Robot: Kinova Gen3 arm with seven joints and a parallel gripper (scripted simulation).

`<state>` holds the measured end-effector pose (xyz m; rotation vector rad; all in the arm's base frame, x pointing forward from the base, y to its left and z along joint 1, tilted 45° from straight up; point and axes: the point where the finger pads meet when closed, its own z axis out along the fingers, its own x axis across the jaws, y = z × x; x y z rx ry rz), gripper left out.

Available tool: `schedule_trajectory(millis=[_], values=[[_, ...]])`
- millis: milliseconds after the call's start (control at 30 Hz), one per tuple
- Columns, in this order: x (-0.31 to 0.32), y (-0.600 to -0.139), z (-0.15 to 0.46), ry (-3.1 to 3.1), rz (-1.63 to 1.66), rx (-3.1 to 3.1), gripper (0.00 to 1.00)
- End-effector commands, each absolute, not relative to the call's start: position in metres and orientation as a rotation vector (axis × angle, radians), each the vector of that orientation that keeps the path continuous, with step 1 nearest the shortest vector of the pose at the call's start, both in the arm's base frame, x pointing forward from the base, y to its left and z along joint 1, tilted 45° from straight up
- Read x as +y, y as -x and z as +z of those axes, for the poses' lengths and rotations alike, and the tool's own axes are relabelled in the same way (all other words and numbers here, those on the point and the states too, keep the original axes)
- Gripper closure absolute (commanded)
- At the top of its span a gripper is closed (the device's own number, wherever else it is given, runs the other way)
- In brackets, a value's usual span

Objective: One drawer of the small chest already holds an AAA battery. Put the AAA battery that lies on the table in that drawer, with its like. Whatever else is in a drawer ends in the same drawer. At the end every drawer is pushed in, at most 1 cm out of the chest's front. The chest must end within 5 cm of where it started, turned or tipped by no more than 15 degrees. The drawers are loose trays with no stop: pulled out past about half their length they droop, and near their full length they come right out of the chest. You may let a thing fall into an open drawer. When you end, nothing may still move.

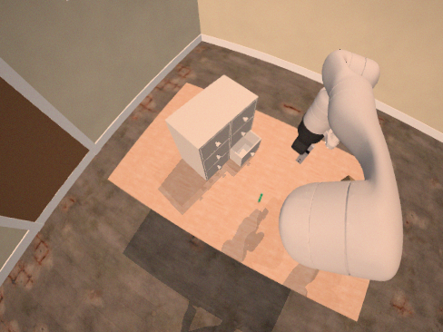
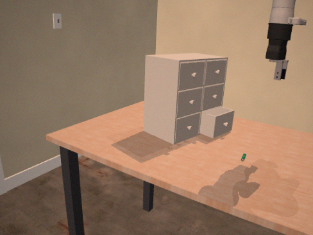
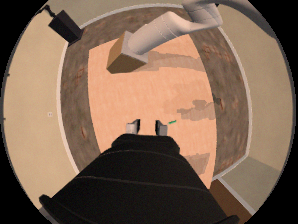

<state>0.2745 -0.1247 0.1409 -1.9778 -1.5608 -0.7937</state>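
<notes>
The small pale chest point(image 1: 212, 109) point(image 2: 160, 96) stands upright with six grey-fronted drawers. Its bottom right drawer point(image 1: 246, 160) point(image 2: 219, 129) is pulled partly out; the other five look pushed in. A pale patch shows inside the open drawer in the top view, but no battery can be made out there. The green AAA battery point(image 1: 260, 198) point(image 2: 244, 157) point(image 3: 172, 122) lies on the table in front of the chest. My gripper point(image 1: 300, 159) point(image 2: 280, 79) point(image 3: 147, 124) is open and empty, pointing down high above the table, to the side of the battery and the drawer.
The wooden table point(image 1: 145, 150) point(image 2: 96, 125) carries the chest near one end. The arm's brown mounting block point(image 3: 120, 59) point(image 1: 348, 179) stands toward the other end, and the large white arm point(image 1: 345, 227) hides part of the table in the top view. Arm shadows fall near the battery.
</notes>
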Motion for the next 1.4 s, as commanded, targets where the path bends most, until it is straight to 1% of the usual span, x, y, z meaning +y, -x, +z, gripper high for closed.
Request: schedule_trajectory(millis=[0, 1100, 1133, 1367], values=[[-0.1253, -0.2745, 0.1412, 1.979, -0.794, -1.561, 0.33], [-0.1253, -0.2745, 0.1412, 1.979, -0.794, -1.561, 0.33], [-0.1253, -0.2745, 0.1412, 1.979, -0.794, -1.561, 0.00], [-0.1253, -0.2745, 0.1412, 1.979, -0.794, -1.561, 0.00]])
